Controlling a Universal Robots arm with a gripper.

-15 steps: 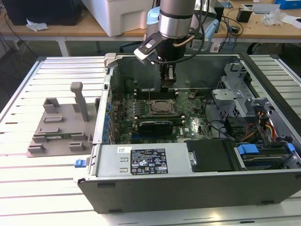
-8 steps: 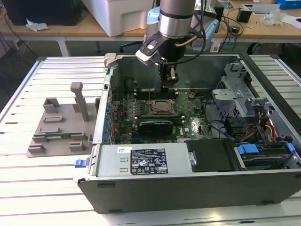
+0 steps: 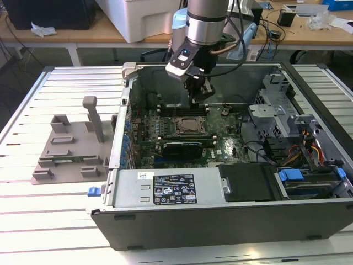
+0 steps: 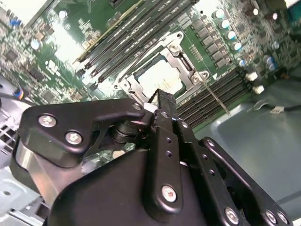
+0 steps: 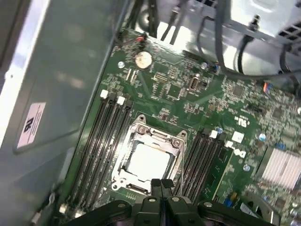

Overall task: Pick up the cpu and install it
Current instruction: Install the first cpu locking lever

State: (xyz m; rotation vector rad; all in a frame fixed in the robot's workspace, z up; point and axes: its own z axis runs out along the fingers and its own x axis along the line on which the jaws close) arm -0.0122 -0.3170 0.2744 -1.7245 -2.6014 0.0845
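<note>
Silver cpu (image 5: 148, 162) seated; claw (image 5: 162, 184) pinched just above.

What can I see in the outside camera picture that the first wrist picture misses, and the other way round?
The exterior view alone takes in the whole open computer case, the grey fixture tray beside it on the exterior view's left, and the arm above the board. The first wrist view alone gives a close look at a round coin battery and the memory slots. Both share the green motherboard, the pincer and the cpu lying in its socket frame.
</note>
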